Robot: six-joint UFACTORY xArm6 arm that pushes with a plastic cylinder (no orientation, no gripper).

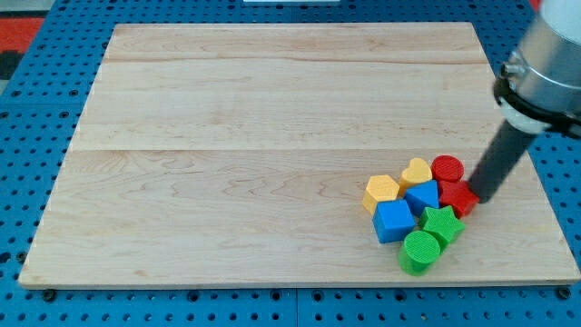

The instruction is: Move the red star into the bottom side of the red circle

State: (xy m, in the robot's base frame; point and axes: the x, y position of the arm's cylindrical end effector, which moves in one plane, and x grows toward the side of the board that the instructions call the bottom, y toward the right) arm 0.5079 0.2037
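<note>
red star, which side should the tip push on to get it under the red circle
The red star already sits just below the red circle, wedged against the blue block. My tip touches its right edge. Judging by that, press its lower right edge, nudging gently up-left.

A pale wooden table (272,136) made of long planks joined side by side fills most of the view, its grain running left to right. Beneath and around it lies a blue pegboard surface (36,182) dotted with regular rows of small holes. At the view's top left corner a red patch (18,32) shows. Light is even and soft.
</note>
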